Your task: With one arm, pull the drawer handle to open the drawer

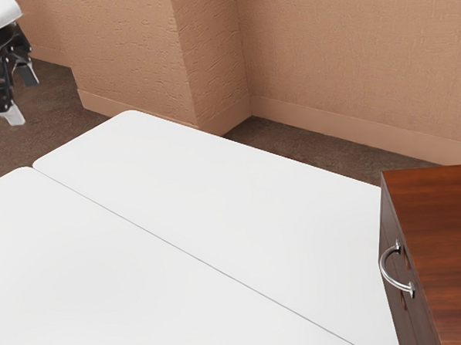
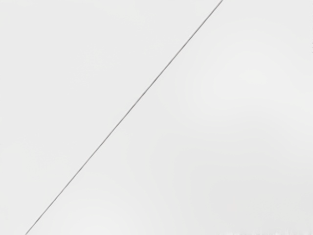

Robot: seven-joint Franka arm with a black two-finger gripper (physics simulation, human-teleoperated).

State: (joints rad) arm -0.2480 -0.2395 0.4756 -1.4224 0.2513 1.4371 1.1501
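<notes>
A dark brown wooden cabinet (image 1: 435,245) stands on the white table at the exterior view's right edge. A curved silver handle (image 1: 395,268) sticks out of its drawer front, which faces the arm and looks flush with the cabinet body. My black gripper (image 1: 17,92) hangs high at the exterior view's upper left, far from the handle, above the floor beyond the table's corner. Its pale-tipped fingers (image 1: 25,69) stand apart with nothing between them, so it is open.
The white table (image 1: 197,217) is two slabs joined by a thin seam (image 1: 172,245), and the seam (image 2: 132,105) also runs diagonally below my hand in the wrist view. Tan walls and brown carpet (image 1: 309,146) lie behind.
</notes>
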